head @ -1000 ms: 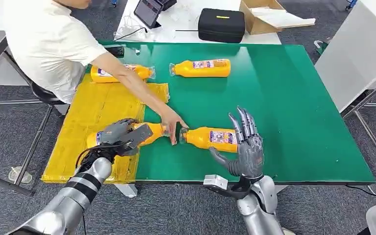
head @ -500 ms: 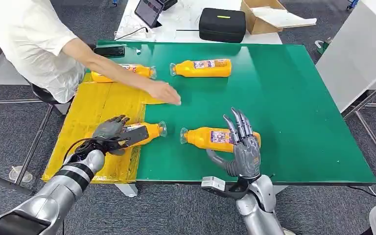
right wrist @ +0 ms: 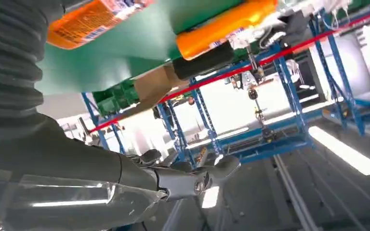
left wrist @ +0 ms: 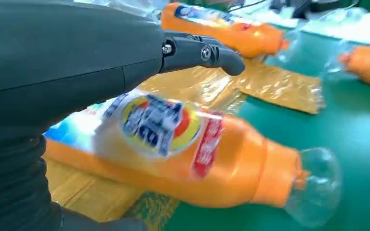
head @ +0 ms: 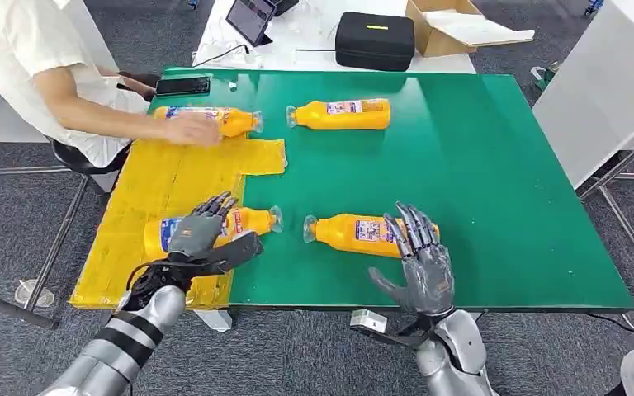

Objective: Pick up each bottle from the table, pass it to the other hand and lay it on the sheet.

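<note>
Left hand [head: 201, 233] spread open above bottle [head: 248, 222] on sheet [head: 161, 186], right hand [head: 423, 262] open, upright, empty

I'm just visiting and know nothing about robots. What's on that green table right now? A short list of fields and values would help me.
Table: green table
Sheet: yellow sheet on the table's left part
Bottles: four orange ones, all lying down
Near-left bottle: body on the sheet, cap end over the green
Near-right bottle: on the green
Far-left bottle: a person's hand is moving over it
Far-right bottle: on the green
Left hand: open, over the near-left bottle
Right hand: open, beside the near-right bottle
</note>
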